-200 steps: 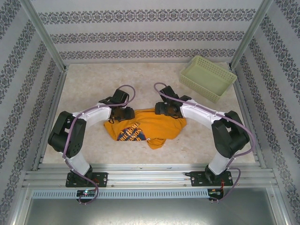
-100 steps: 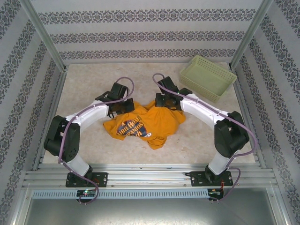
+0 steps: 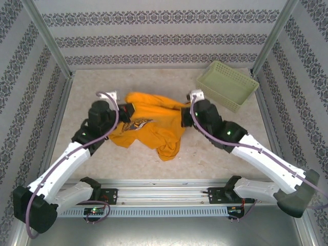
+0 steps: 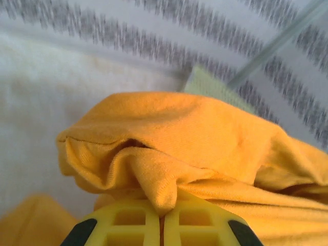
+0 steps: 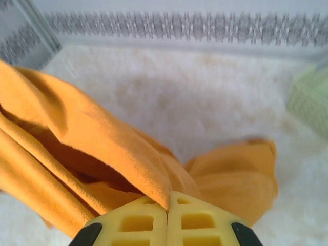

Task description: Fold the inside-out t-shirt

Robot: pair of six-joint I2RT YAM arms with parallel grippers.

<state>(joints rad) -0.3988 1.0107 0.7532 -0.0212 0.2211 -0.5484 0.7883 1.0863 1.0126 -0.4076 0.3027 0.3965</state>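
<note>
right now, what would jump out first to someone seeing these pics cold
The bright orange-yellow t-shirt catches the eye first, bunched up in the middle of the table. The left gripper and right gripper are each shut on a fold of its cloth, one at either side. A pale green basket sits at the far right corner.

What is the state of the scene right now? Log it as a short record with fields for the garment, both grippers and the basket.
garment: orange-yellow t-shirt, bunched, dark printed graphic partly showing
left gripper: shut on a fold of the t-shirt
right gripper: shut on another fold of the t-shirt
span: fabric stretched between the two grippers, lower part draping toward the table
basket: pale green lattice basket, far right corner of the table, apart from the t-shirt
</note>
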